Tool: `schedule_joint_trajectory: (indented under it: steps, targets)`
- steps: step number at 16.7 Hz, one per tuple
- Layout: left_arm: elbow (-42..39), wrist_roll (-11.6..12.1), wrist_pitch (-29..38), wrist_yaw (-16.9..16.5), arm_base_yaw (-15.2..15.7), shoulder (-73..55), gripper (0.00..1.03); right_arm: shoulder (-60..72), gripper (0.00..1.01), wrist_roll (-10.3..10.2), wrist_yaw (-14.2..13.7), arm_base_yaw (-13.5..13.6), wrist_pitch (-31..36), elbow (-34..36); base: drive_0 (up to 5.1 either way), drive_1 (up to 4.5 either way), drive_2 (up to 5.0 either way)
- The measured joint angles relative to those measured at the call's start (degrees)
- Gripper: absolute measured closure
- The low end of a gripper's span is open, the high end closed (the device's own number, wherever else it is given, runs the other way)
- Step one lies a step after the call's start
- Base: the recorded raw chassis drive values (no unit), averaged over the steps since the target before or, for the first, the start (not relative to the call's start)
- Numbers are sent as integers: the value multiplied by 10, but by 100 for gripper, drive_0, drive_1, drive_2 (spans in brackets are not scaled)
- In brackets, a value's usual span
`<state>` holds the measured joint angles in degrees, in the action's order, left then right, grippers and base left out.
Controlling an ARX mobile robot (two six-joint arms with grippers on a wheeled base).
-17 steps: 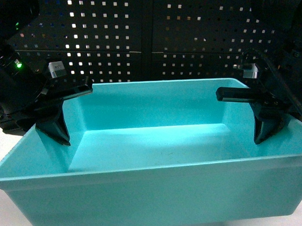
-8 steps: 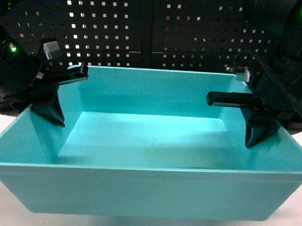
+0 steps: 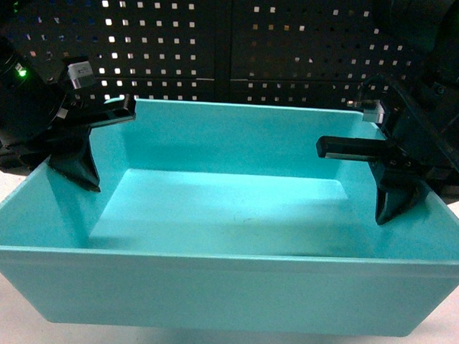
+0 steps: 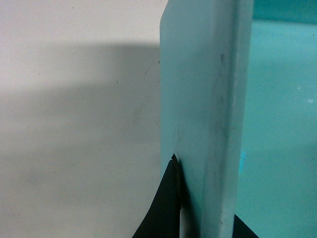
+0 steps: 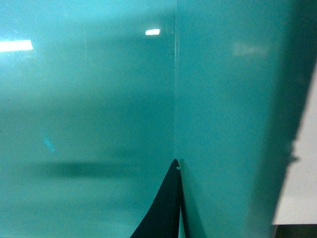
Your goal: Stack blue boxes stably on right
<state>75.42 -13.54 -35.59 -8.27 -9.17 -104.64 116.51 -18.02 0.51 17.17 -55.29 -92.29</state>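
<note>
One blue box (image 3: 228,217), a pale turquoise tub with no lid and nothing inside, fills the head view, held level above the white surface. My left gripper (image 3: 69,178) is shut on its left wall, the inner finger (image 3: 77,163) showing inside the tub. My right gripper (image 3: 408,208) is shut on the right wall, with its inner finger (image 3: 398,197) against it. In the left wrist view the wall (image 4: 208,99) runs between the two black fingers of the left gripper (image 4: 205,218). The right wrist view shows the right gripper's (image 5: 198,218) inner finger (image 5: 166,208) pressed to the wall (image 5: 223,124); the outer one is hidden.
A black pegboard (image 3: 234,44) stands close behind the tub. The white table (image 4: 74,124) lies below, with the tub's shadow across it. Both arms' dark bodies flank the tub at the left and right edges of the head view.
A second ago the tub hung tilted, its left end lower. It has swung level, left end up, and has barely moved in the last half second.
</note>
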Motion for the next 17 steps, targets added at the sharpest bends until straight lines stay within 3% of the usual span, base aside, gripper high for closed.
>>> schedule_joint_trajectory:
  steps: [17]
  targets:
    - [6,0,14,-1,1,0,101,-3,99,-4,10,-3,4,0,0,0,0]
